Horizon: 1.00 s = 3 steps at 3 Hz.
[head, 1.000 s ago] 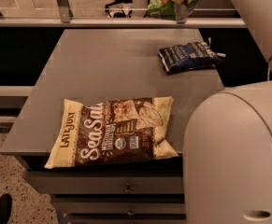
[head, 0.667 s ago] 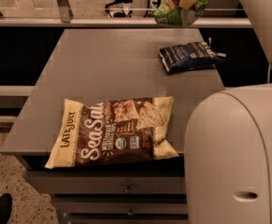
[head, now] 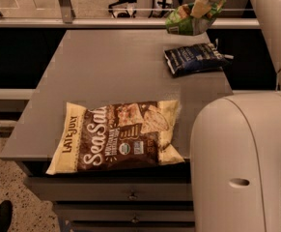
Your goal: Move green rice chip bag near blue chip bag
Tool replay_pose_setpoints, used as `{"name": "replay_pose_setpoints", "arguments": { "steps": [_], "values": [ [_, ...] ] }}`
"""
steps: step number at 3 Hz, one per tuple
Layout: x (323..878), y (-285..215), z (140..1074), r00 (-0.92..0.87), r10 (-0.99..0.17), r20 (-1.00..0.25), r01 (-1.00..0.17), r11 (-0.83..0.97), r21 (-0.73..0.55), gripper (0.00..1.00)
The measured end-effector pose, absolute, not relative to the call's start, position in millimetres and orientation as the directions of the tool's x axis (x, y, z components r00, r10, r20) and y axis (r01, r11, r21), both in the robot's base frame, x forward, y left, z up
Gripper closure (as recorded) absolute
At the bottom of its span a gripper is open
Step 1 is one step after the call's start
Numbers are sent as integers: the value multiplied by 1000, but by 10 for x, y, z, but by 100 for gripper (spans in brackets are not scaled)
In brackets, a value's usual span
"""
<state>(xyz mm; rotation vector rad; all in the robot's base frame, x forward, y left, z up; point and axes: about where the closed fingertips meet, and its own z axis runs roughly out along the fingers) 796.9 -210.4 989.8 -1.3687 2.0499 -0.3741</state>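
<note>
Camera view: claw (head: 203,7), bag (head: 189,22) above table (head: 111,66)

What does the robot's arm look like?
Smooth, off-white and rounded, like thick plastic tubing. The near arm segment has a small oval hole in its shell. A thin cable shows beside the upright part at the right edge. The gripper, at the top by the green bag, is pale too, with a round dotted patch.
</note>
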Motion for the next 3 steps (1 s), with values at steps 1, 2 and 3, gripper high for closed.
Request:
{"name": "replay_pose_setpoints", "arguments": {
  "steps": [1,2,3],
  "values": [
    [8020,-2120,9781,-239,-910,-338,-739,396,-546,84],
    [8073,-2103,9723,-220,-917,-331,-747,377,-548,61],
    [8124,-2060,9670,-198,-921,-335,-755,362,-548,30]
  ]
}}
